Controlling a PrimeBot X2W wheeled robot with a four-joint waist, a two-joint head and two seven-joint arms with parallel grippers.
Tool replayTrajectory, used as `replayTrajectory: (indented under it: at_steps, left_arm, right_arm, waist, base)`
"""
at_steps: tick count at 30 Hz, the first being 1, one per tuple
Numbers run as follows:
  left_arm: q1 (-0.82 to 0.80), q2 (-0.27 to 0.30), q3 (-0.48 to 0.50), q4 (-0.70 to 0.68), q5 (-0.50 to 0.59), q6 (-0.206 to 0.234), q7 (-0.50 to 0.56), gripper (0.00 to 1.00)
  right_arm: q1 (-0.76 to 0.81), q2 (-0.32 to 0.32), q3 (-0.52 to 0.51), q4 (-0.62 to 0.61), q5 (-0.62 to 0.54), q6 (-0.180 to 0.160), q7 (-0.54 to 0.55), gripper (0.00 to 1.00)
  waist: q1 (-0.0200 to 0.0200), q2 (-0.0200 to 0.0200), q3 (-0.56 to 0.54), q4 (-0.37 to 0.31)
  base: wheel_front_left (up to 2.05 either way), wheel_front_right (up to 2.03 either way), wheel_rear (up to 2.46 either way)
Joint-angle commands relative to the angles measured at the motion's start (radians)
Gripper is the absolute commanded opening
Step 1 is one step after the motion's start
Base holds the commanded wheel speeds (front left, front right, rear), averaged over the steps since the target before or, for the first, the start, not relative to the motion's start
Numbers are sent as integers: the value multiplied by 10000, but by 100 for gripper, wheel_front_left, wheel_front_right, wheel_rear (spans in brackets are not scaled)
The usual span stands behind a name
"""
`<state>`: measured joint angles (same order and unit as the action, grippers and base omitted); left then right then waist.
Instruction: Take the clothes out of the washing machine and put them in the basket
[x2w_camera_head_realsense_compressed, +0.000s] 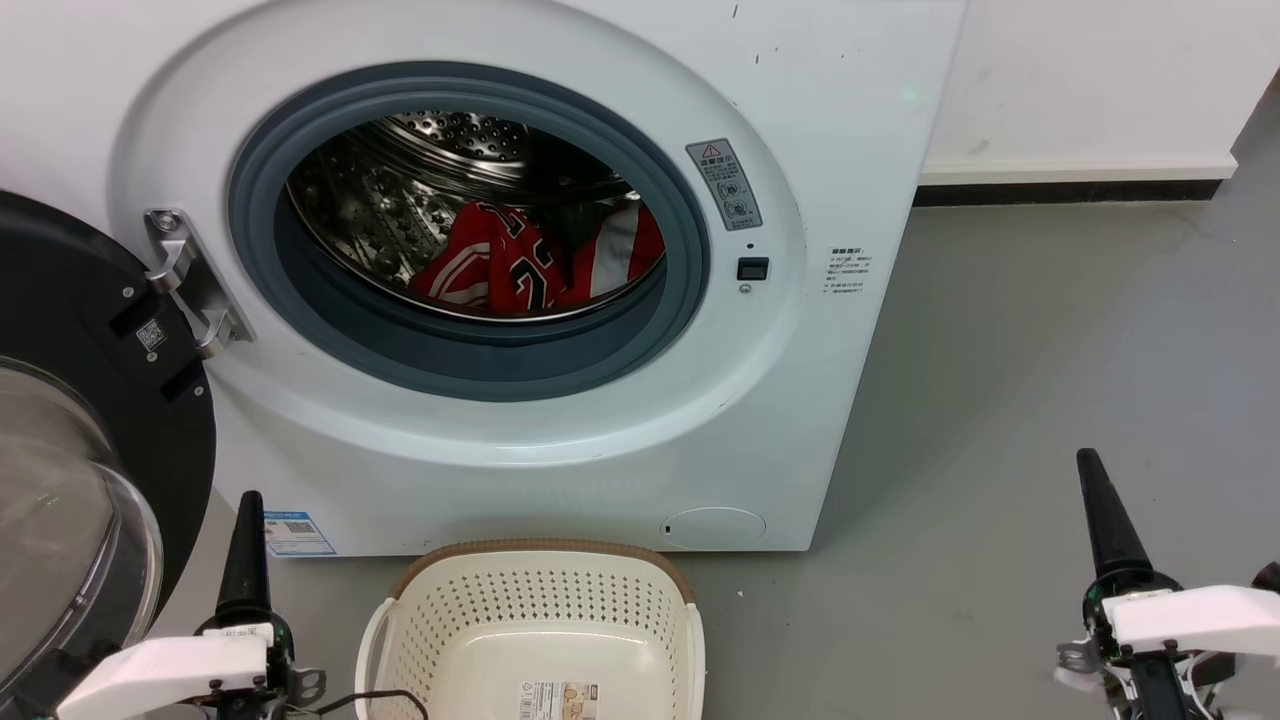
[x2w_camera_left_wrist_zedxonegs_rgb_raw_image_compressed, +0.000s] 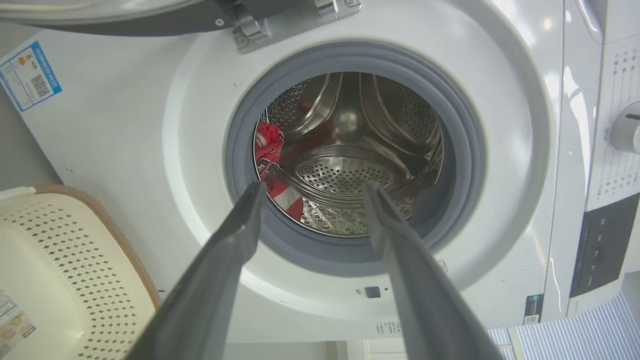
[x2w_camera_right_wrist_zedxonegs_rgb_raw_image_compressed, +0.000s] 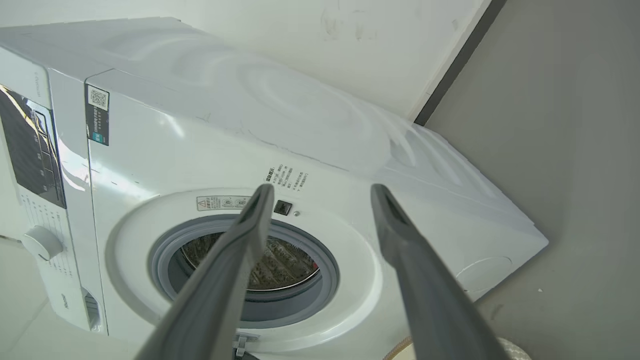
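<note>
The large white front-loading washing machine fills the upper left and centre of the head view. Its dark glass door is swung open at the left edge. Inside the perforated steel drum, just behind the grey rubber porthole rim, lie the clothes: two red fabric sports garments heaped together at the bottom. One shows black-and-white numbers and the other a broad white stripe.

The small cream plastic basket, with perforated sides and a brown woven-look rim, sits on the grey floor at the bottom centre, just in front of the machine, with no clothes in it.

In the left wrist view the left gripper has its fingers spread apart, holds nothing, and points at the drum mouth from outside it. In the right wrist view the right gripper is likewise spread and empty, aimed at the machine's front above the porthole.

The garments look light, limp and probably slick, so they should bunch and drape rather than hold shape. Whether they are damp cannot be told. A sensible hold is a pinch on a raised fold near the top of the heap, where the numbered garment peaks. Taking enough cloth should stop it slipping free, and trailing ends may drag on the grey rim.
</note>
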<state>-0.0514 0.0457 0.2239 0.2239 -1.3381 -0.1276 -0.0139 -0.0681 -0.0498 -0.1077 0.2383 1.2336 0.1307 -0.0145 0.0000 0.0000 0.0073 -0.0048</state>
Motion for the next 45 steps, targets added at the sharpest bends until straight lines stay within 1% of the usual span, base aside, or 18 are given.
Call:
replayTrajectory:
  at_steps: [1,3,5,9,11,15,22,32,37,38,45]
  left_arm:
    - [-253,28,74,-291,382,-15,-110,100]
    - [-251,30,142,-503,858,-6,-186,100]
    - [-259,31,227,-768,1389,101,-259,100]
    - [-176,33,94,-1368,2443,510,-400,100]
    - [-116,33,-61,-1610,2771,727,-472,100]
    - [-7,37,-226,-2095,3429,960,-611,100]
    - [171,38,-519,-2815,4707,899,-832,100]
    - [389,40,-1263,-3329,6938,1301,-1134,100]
    - [504,42,-1512,-3364,7819,1488,-1268,100]
    - [575,43,-1644,-3312,8325,1565,-1353,100]
    - [714,134,-2065,-3210,9350,1695,-1533,100]
  right_arm:
    - [-314,-19,-66,-311,-551,0,-97,100]
    - [-303,-19,-109,-535,-1180,0,-174,100]
    - [-294,-19,-108,-743,-1729,0,-248,100]
    - [-274,-18,97,-1158,-2753,0,-397,100]
    - [-258,-18,221,-1352,-3232,0,-462,100]
    - [-209,-17,474,-1661,-4127,0,-600,100]
    - [-127,-16,784,-1778,-5643,0,-829,100]
    - [-90,-14,953,-2162,-7452,0,-1123,100]
    - [-34,-13,1043,-2186,-8153,0,-1266,100]
    - [-7,-13,1074,-2138,-8561,0,-1344,100]
    - [58,-12,1148,-1862,-9438,-1,-1530,100]
  waist:
    - [0,0,3,1]
    - [0,0,8,1]
    - [0,0,14,-6]
    - [0,0,25,-27]
    - [0,0,29,-41]
    - [0,0,41,-76]
    - [0,0,59,-138]
    - [0,0,106,-186]
    - [0,0,111,-209]
    - [0,0,106,-223]
    - [0,0,82,-252]
  base:
    - [0,0,0]
    - [0,0,0]
    - [0,0,0]
    - [0,0,0]
    - [0,0,0]
    - [0,0,0]
    - [0,0,0]
    - [0,0,0]
    - [0,0,0]
    - [0,0,0]
    - [0,0,0]
